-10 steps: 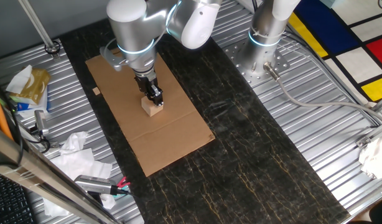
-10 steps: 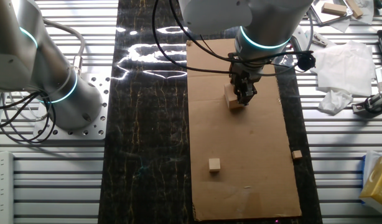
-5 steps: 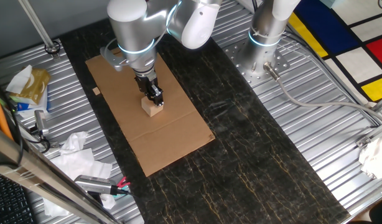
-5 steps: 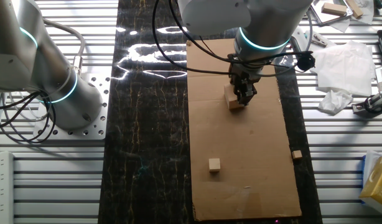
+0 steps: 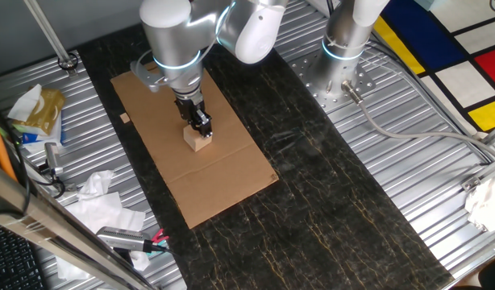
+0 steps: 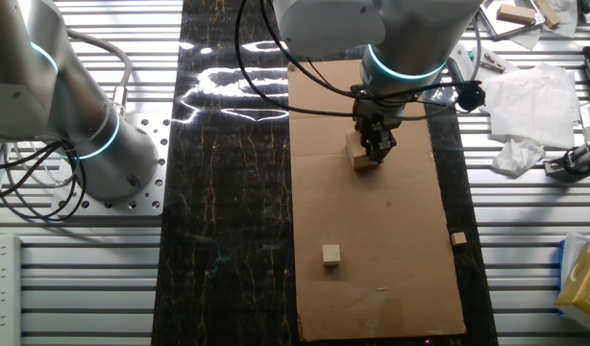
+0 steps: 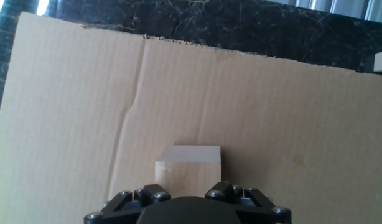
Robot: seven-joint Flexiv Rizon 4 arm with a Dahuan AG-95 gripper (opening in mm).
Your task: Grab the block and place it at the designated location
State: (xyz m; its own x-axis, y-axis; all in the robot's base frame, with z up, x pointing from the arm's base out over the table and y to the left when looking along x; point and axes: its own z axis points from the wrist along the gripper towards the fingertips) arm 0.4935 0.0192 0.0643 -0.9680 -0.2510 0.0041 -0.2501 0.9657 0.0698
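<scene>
In one fixed view, the hand (image 5: 200, 127) stands upright over the block (image 5: 198, 140) at centre-left of the frame; the block sits on the cardboard sheet (image 5: 223, 181), which lies on the desk (image 5: 328, 201). The vertical pose suits a top-down grasp or release.

In the other fixed view, the hand (image 6: 376, 149) touches the block (image 6: 357, 155) in the upper middle; whether it squeezes, I cannot tell. A smaller cube (image 6: 331, 254) lies well apart, lower down.

In the hand view, the block (image 7: 188, 165) sits between the jaws at bottom centre. No black dot shows; it may be hidden under the block, suggesting placement is nearly done.
</scene>
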